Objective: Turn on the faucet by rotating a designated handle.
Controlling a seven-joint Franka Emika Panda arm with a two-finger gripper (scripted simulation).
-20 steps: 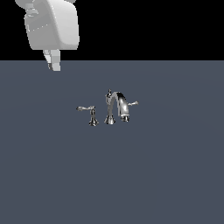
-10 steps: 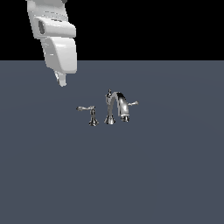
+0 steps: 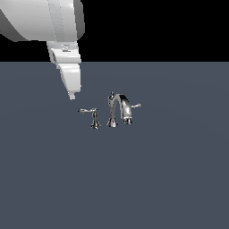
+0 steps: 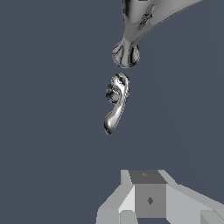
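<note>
The small chrome faucet (image 3: 117,110) stands mid-floor, its arched spout between two levers. The handle (image 3: 89,111), a long slim lever on a short flared post, is on the exterior view's left of the spout. My gripper (image 3: 71,95) hangs above and to the exterior view's left of that lever's free end, not touching it. Its fingers look pressed together with nothing held. In the wrist view the handle (image 4: 115,104) lies ahead of the gripper (image 4: 145,176), with the faucet's spout base (image 4: 126,53) just beyond it.
A second, shorter lever (image 3: 136,106) sticks out on the exterior view's right of the spout. Everything stands on a flat grey-blue floor (image 3: 170,179). The bulky white arm fills the upper left of the exterior view.
The gripper has come down and toward the exterior view's right, closing on the handle's free end. The faucet and both levers have not moved.
</note>
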